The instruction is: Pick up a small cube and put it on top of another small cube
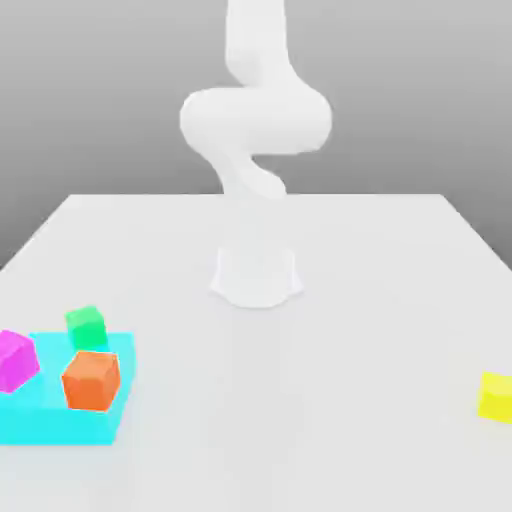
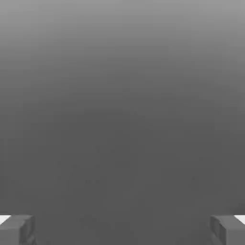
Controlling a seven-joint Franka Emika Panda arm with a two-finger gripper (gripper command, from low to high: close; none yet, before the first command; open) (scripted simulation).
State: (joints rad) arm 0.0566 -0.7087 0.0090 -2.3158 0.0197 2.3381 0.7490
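Four small cubes lie on the white table (image 1: 300, 400). A green cube (image 1: 86, 326), an orange cube (image 1: 91, 380) and a magenta cube (image 1: 16, 360) sit together at the exterior view's front left, on or at the edge of a flat cyan slab (image 1: 60, 422). A yellow cube (image 1: 495, 396) rests alone at the front right edge. In the hand view my gripper (image 2: 122, 230) is open, its grey fingertips (image 2: 16, 229) far apart with nothing between them, facing plain grey background. The white arm (image 1: 256, 120) rises from its base and leaves the frame at the top.
The arm's round base (image 1: 256, 275) stands in the middle of the table, behind the cubes. The cyan slab is a low raised step under the left cubes. The exterior view's edges run close to the magenta and yellow cubes.
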